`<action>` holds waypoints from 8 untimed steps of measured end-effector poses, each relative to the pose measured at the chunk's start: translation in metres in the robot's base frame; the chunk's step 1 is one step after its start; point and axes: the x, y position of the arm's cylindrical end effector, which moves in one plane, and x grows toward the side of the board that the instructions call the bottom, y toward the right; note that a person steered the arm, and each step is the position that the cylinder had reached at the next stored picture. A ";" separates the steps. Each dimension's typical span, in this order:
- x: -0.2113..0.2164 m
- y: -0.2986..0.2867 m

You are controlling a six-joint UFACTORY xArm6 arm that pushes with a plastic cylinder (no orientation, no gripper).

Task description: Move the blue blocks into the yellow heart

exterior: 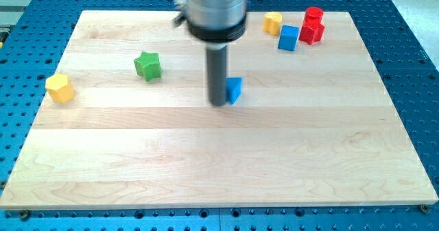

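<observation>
My tip (219,103) rests on the board near the middle, touching the left side of a small blue block (234,90), which is partly hidden behind the rod. A second blue block, a cube (288,38), sits at the view's top right. A yellow block (273,22) lies just left of and above the blue cube; its shape is unclear. Another yellow block (60,88), roughly hexagonal, sits at the view's far left.
A green star (147,65) lies left of my tip. Two red blocks (313,25) stand together at the top right, just right of the blue cube. The wooden board (206,162) lies on a blue perforated table.
</observation>
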 end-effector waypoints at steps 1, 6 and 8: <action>0.012 0.005; -0.114 0.071; -0.039 -0.066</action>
